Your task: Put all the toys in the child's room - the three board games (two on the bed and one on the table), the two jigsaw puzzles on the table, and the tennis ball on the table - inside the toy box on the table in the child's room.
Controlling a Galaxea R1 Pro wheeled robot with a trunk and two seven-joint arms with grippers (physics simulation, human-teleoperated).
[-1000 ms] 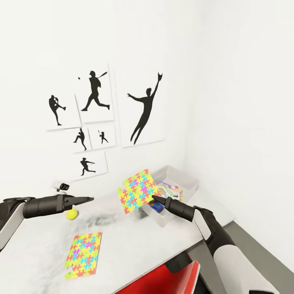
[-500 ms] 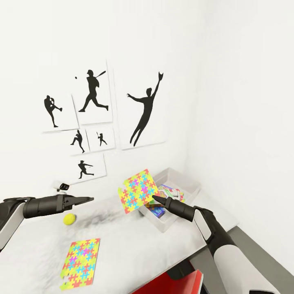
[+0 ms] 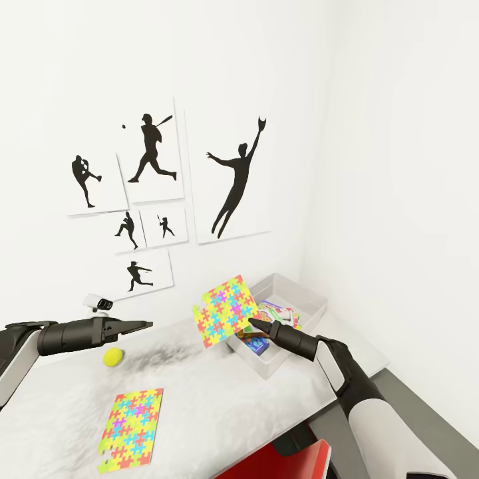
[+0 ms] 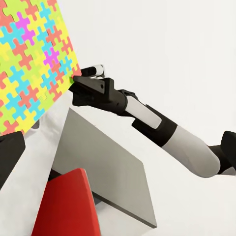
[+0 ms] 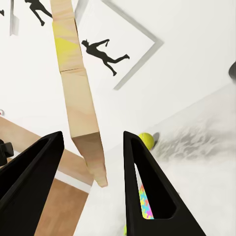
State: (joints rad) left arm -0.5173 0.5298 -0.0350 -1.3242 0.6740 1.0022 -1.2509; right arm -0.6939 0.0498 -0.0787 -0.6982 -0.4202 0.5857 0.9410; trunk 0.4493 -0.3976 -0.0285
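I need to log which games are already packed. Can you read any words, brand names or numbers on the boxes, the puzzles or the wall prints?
No text can be read in these views.
Printed game boxes in the light grey toy box: print too small and blurred to read.
Multicoloured jigsaw board at the right tool: pattern alone, no lettering.
Second jigsaw board flat on the pale grey table: no lettering.
Black silhouette wall prints: figures, no words.

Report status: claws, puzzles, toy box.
Right claw shut on raised jigsaw puzzle, beside toy box. Left claw wide open, empty. Second puzzle and tennis ball on table. Nothing blocking.
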